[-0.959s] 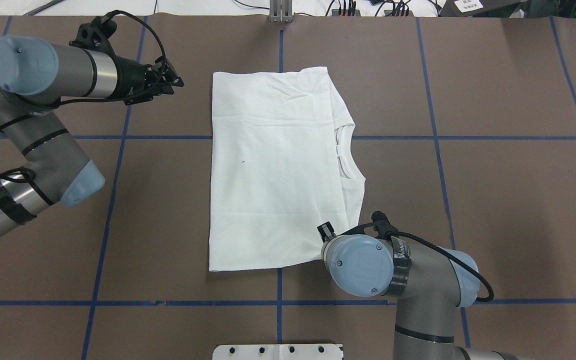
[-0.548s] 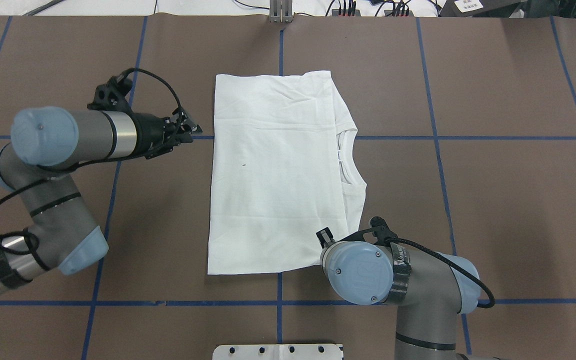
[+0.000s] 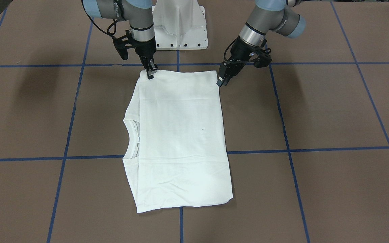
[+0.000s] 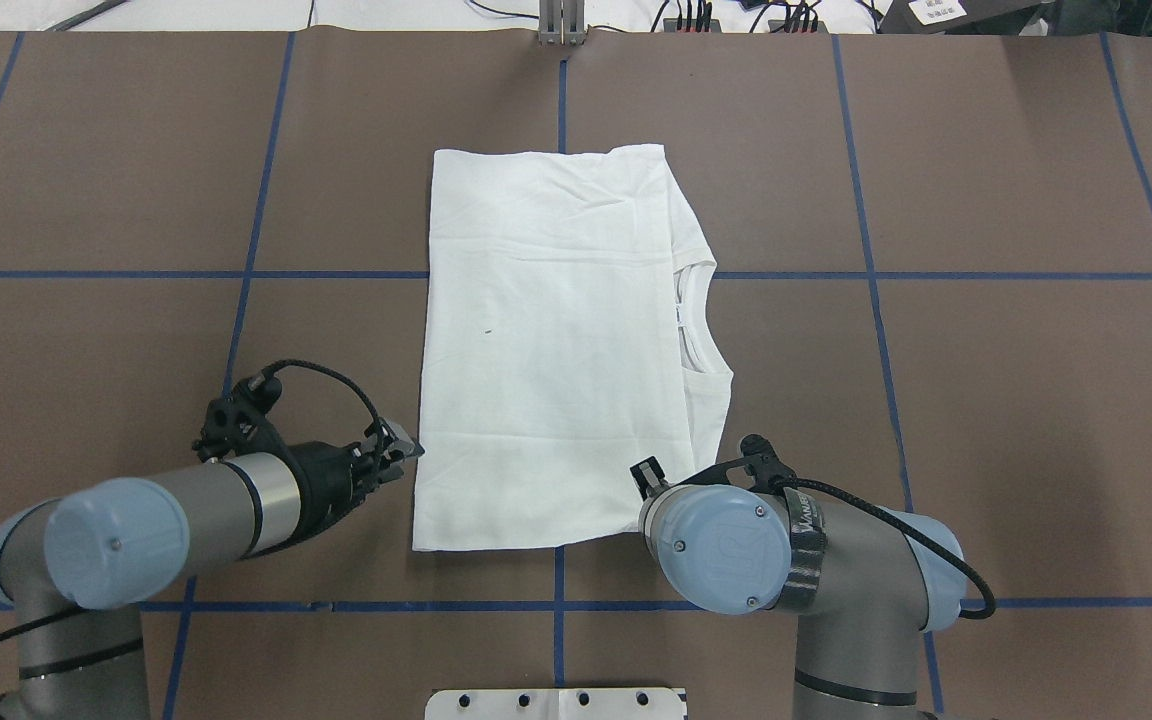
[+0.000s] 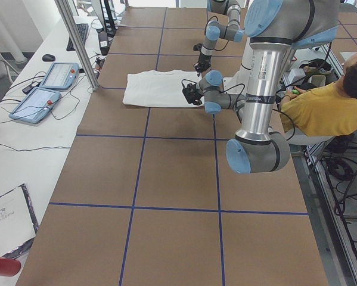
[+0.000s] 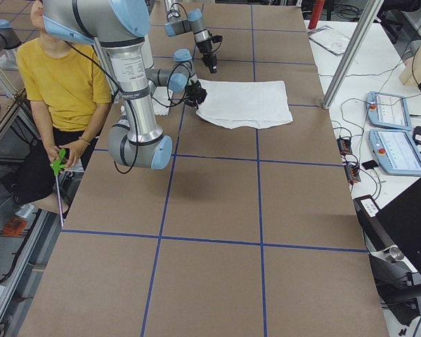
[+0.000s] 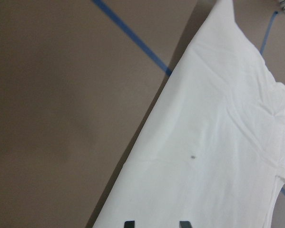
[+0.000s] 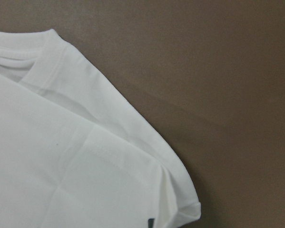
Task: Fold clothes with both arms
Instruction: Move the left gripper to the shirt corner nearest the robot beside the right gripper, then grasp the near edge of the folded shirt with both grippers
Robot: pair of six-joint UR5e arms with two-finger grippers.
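The white T-shirt (image 4: 556, 350) lies flat on the brown table, folded into a rectangle, with its ribbed collar (image 4: 698, 318) on the right edge. No printed text shows. My left gripper (image 3: 221, 81) is open at the shirt's near left corner, and in the left wrist view its fingertips (image 7: 129, 223) sit over the cloth edge (image 7: 218, 156). My right gripper (image 3: 150, 73) is shut on the shirt's near right corner. Its own wrist (image 4: 721, 545) hides it from overhead. The right wrist view shows the corner hem (image 8: 180, 199).
The white pedestal base (image 3: 179, 23) stands just behind the shirt's near edge. An operator in a yellow shirt (image 6: 55, 77) sits beside the robot. Control tablets (image 5: 47, 89) and a metal post (image 5: 77, 42) stand along the far side of the table.
My left arm has swung from beside the shirt's far left corner back to its near left corner. The shirt has slid slightly toward me. The right arm has stayed put.
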